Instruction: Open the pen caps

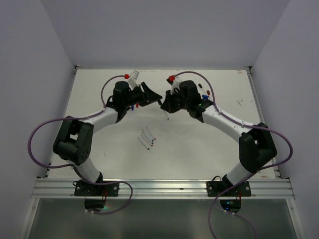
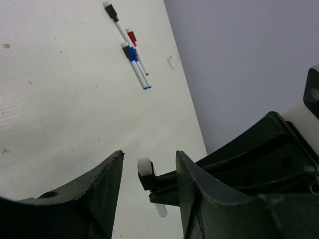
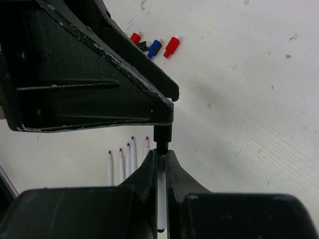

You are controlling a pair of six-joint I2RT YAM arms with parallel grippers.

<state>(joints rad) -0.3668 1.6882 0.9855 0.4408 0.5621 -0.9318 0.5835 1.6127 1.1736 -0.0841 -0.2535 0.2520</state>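
Note:
My right gripper (image 3: 162,153) is shut on the white barrel of a pen (image 3: 161,199). The pen's black cap (image 3: 163,135) sticks out past the fingertips. In the left wrist view that cap (image 2: 146,178), with its white end, sits in the gap between my left gripper's (image 2: 149,157) open jaws, touching neither one. From above, the two grippers (image 1: 153,95) (image 1: 162,103) meet nose to nose over the table's middle, and the pen (image 1: 167,115) hangs below them. Several loose pen caps (image 3: 155,48), red, blue and black, lie on the table.
Several uncapped pens (image 1: 147,138) lie in a row on the white table (image 1: 99,144) in front of the grippers. Three capped pens (image 2: 130,54) lie on the right side, beside the right arm (image 1: 201,89). Grey walls stand on three sides.

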